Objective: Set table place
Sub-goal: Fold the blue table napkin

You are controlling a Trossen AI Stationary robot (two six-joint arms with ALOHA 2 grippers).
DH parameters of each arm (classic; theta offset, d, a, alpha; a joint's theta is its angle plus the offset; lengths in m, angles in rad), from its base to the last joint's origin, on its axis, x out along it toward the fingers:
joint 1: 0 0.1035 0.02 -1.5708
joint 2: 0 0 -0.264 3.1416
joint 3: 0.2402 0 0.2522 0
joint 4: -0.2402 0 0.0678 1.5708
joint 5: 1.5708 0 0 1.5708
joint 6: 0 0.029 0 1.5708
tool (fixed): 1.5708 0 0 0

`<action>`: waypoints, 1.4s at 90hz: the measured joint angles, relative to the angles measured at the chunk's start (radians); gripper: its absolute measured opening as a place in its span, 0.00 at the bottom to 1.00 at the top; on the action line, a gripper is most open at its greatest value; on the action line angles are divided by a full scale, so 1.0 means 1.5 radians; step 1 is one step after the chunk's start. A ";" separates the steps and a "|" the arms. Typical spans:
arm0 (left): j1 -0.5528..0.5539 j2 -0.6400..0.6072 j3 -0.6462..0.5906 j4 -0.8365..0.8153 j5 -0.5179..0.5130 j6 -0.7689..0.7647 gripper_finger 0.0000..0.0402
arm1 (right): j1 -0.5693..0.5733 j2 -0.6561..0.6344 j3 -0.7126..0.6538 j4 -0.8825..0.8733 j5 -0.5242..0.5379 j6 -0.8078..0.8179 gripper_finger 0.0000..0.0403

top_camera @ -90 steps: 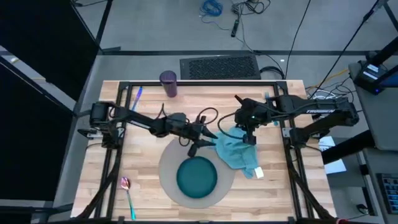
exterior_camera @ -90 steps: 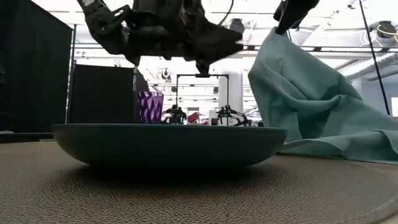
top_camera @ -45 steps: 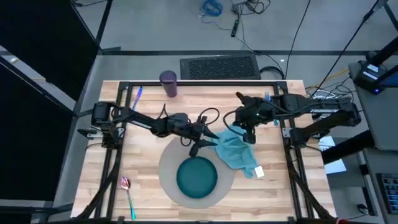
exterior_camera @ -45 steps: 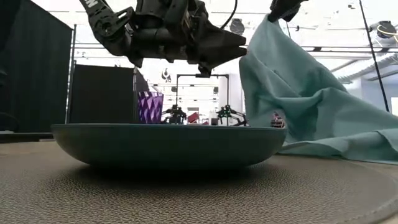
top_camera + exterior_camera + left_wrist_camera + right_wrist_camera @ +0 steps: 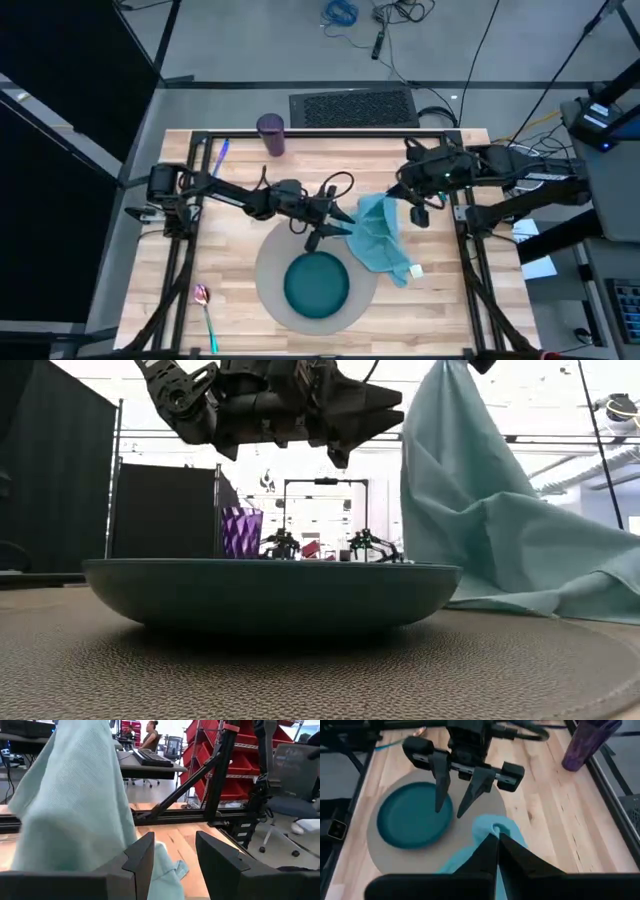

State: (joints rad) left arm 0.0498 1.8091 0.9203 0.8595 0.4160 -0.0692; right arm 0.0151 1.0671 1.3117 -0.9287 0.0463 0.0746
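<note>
On the pale wood-plank worktop (image 5: 230, 235) with its thin black frame there is one round grey mat (image 5: 275, 262), one round teal plate (image 5: 316, 286), one light blue cloth napkin (image 5: 378, 238), one ribbed purple cup (image 5: 270, 134), two blue utensils (image 5: 218, 155) and one spoon with a pink bowl and green handle (image 5: 206, 312).

The mat sits against the middle of the near edge, and the plate lies on it. The cup stands by the far edge, left of its middle. One blue utensil lies near the far left corner, the other near the far right corner, and the spoon near the near left corner. The wood between the cup and the mat is bare, as is the near right corner beyond the napkin.

The left gripper (image 5: 322, 231) hangs above the far rim of the mat, its fingers (image 5: 440, 780) spread moderately apart and holding nothing; the napkin hangs just in front of them. The right gripper (image 5: 418, 213) is up near the right edge, its fingers (image 5: 492, 852) pinched on the top of the napkin. The cloth is lifted there into a peak, while its lower part trails on the worktop and over the right rim of the mat, beside the plate.
</note>
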 joint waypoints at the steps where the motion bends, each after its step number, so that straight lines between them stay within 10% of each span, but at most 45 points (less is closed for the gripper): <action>1: 0.000 0.000 0.000 0.000 0.000 0.001 0.32 | 0.000 -0.002 0.000 0.000 0.000 0.000 0.00; 55: 0.012 0.001 0.047 -0.096 -0.157 0.014 0.32 | 0.000 -0.050 0.000 0.016 -0.082 0.003 0.00; 100: 0.036 0.001 0.047 -0.164 -0.131 -0.008 0.32 | 0.000 -0.133 0.000 -0.038 -0.252 0.047 0.00; 126: 0.078 0.063 0.047 -0.073 -0.003 -0.143 0.32 | 0.000 -0.150 0.000 -0.051 -0.259 0.045 0.00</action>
State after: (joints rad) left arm 0.1672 1.9030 0.9913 0.7494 0.4114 -0.2830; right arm 0.0151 0.8429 1.3117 -1.0054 -0.3429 0.1425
